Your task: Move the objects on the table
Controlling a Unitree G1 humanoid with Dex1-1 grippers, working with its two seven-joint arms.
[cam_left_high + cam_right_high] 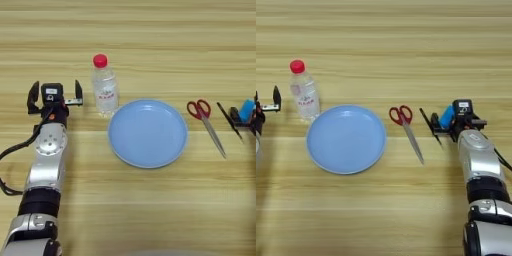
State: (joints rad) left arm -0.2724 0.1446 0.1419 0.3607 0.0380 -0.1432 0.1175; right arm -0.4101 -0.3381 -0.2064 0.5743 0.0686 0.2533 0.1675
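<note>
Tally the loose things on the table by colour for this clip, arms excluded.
Blue: 2, plate and block
Red-handled: 1, scissors
Clear with red cap: 1, bottle
Black: 1, stick
Total: 5

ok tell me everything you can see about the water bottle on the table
The water bottle is small, clear plastic with a red screw cap and a pale label with faint red print around its middle. The cap is on. It stands upright on the wooden table, just beyond the upper left rim of the round light-blue plate; whether the two touch cannot be told. The left gripper hovers open to its left, one finger close to the bottle but apart from it. How full it is cannot be told.
</note>
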